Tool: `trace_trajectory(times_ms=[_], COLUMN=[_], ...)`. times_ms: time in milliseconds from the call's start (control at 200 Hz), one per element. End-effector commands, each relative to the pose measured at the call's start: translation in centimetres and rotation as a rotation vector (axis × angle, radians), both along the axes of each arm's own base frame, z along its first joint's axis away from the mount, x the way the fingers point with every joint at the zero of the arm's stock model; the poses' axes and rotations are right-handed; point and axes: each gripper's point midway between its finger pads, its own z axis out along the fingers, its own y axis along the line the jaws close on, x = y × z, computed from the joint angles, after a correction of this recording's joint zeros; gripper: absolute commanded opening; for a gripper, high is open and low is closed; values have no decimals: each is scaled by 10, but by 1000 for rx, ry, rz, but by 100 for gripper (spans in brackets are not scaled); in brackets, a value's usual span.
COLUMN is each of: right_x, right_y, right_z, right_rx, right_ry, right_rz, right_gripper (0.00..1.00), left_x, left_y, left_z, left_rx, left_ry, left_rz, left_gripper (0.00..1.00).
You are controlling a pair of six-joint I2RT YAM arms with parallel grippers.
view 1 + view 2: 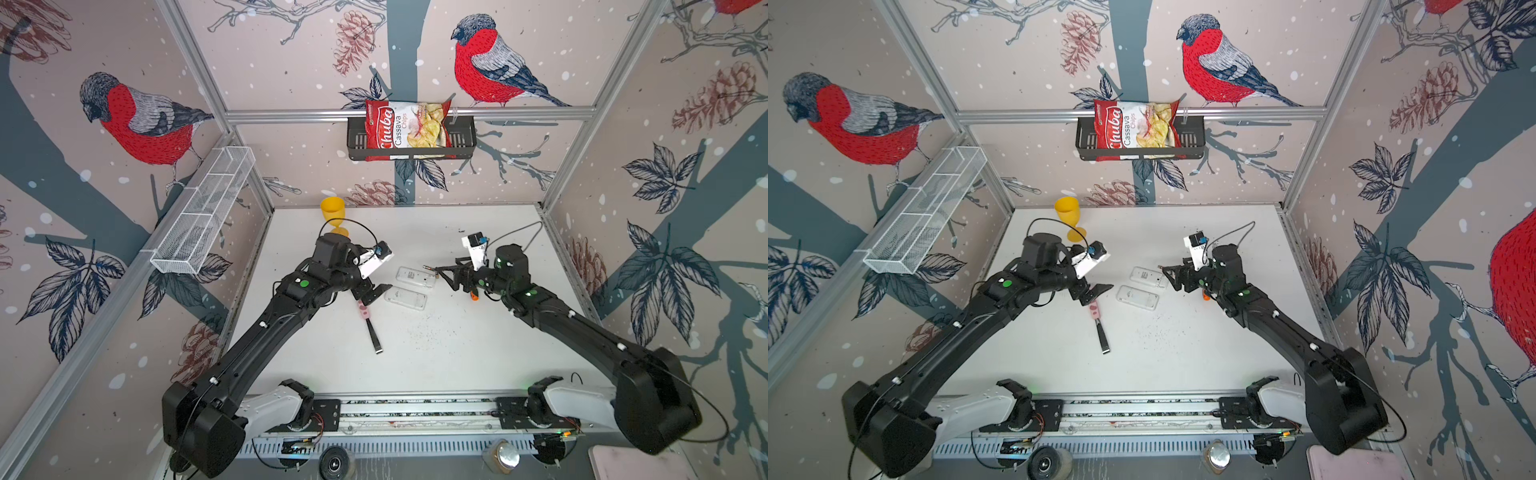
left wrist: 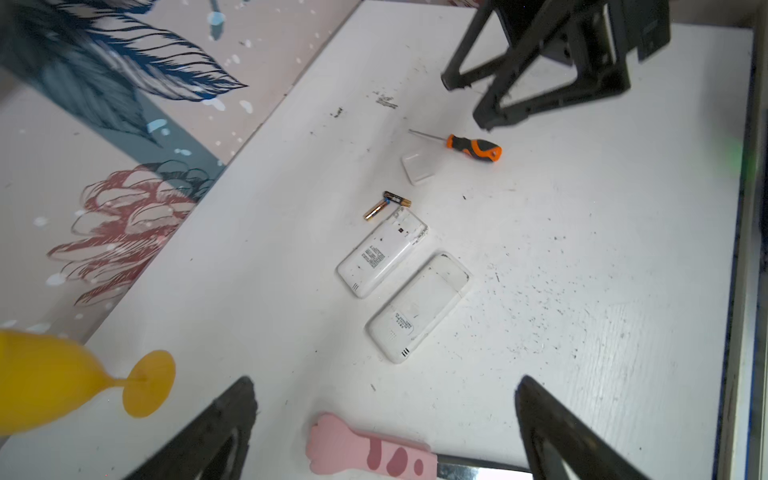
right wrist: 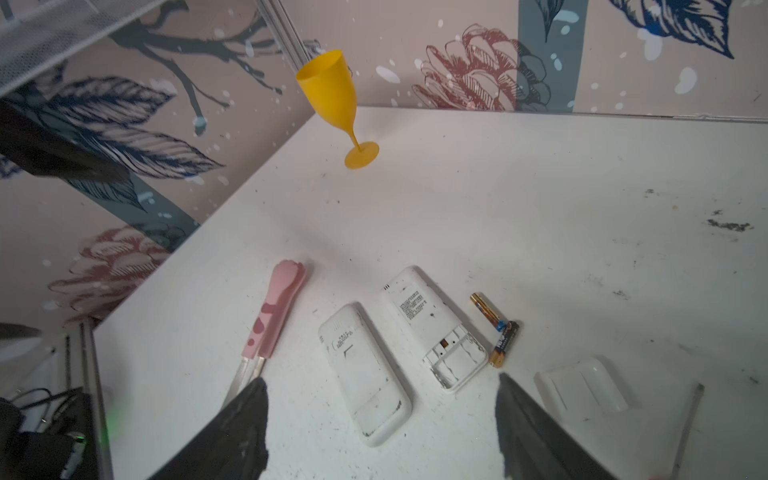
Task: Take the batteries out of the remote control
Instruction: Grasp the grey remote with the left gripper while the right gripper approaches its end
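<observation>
Left gripper [image 2: 384, 379] and right gripper [image 3: 381, 378] agape, empty; slim copper-tipped batteries [image 3: 494, 328] beside scuffed, probably plastic remote [image 3: 419, 316].

Near the worktop [image 1: 415, 365] middle, side by side and apart: rear remote [image 1: 415, 277] and front remote [image 1: 406, 298], lengthways left to right. Just behind the rear remote's right end: two batteries [image 3: 487, 311], meeting end to end at an angle. Right of the remotes: cover [image 3: 582, 384], flat; just beside it, toward the right edge, screwdriver [image 2: 473, 147]. Left of the remotes, nearer the front edge: utensil [image 1: 370, 324], handle toward the back. Near the back-left corner: goblet [image 1: 332, 212], upright. On the back wall: basket [image 1: 461, 141], chips bag [image 1: 405, 129] inside. On the left wall: rack [image 1: 203, 212].
</observation>
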Motion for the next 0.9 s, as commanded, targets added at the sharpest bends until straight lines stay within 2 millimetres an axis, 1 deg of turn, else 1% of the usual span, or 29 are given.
trace_trajectory(times_ms=[0, 50, 95, 240, 315, 405, 520, 665, 775, 896], right_x=[-7, -10, -12, -12, -11, -12, -12, -11, -12, -12], right_y=[0, -6, -9, -21, -26, -30, -37, -43, -46, -46], right_z=[23, 21, 18, 6, 5, 6, 4, 3, 5, 4], right_rx=[175, 206, 220, 253, 277, 280, 284, 286, 292, 294], right_ry=[3, 11, 19, 45, 54, 52, 54, 58, 50, 55], right_rz=[41, 45, 47, -14, -38, -46, -65, -78, -88, -84], right_gripper=[86, 86, 86, 86, 86, 86, 87, 87, 87, 87], left_x=[-3, -2, 1, 16, 21, 26, 34, 34, 34, 34], left_y=[-16, -20, -22, -31, -35, -37, -39, -37, -36, -35], left_z=[-23, -38, -48, -70, -85, -109, -131, -163, -177, -193], left_rx=[95, 135, 157, 192, 241, 320, 348, 419, 440, 470], left_ry=[-27, -10, -16, -3, 46, 101, 127, 195, 218, 240], left_rz=[-165, -206, -233, -272, -304, -323, -324, -344, -348, -351], left_gripper=[96, 96, 96, 96, 94, 91, 90, 89, 89, 88])
